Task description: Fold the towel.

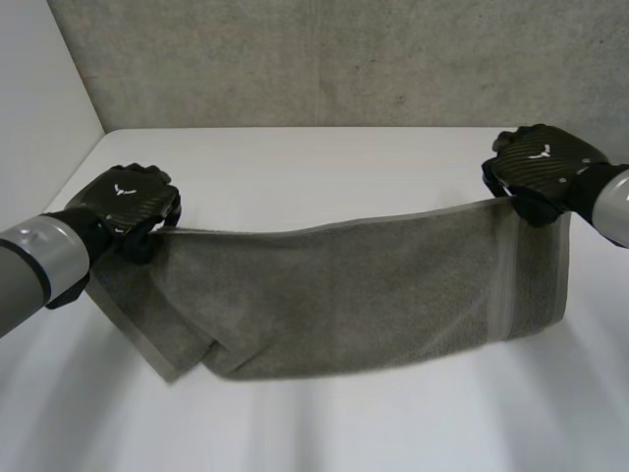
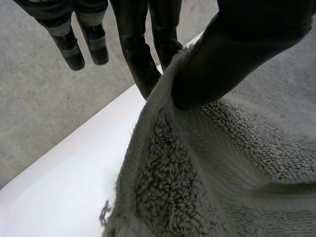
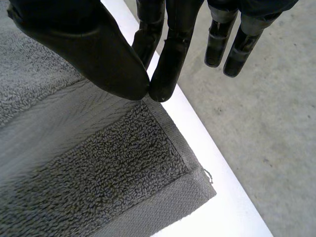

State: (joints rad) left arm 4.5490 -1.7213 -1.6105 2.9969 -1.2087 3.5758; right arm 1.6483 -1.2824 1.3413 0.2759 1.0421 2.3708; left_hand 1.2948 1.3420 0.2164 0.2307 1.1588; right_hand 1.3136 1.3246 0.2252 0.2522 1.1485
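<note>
We hold the towel [image 1: 344, 295] stretched across the middle of the frame, its top edge lifted and its lower part sagging down to the white table [image 1: 324, 162]. Our left hand [image 1: 128, 202], at the left of the frame, pinches 1 upper corner between thumb and fingers. Our right hand [image 1: 541, 167], at the upper right, pinches the other corner the same way. On both hands the remaining fingers stand straight, clear of the cloth.
</note>
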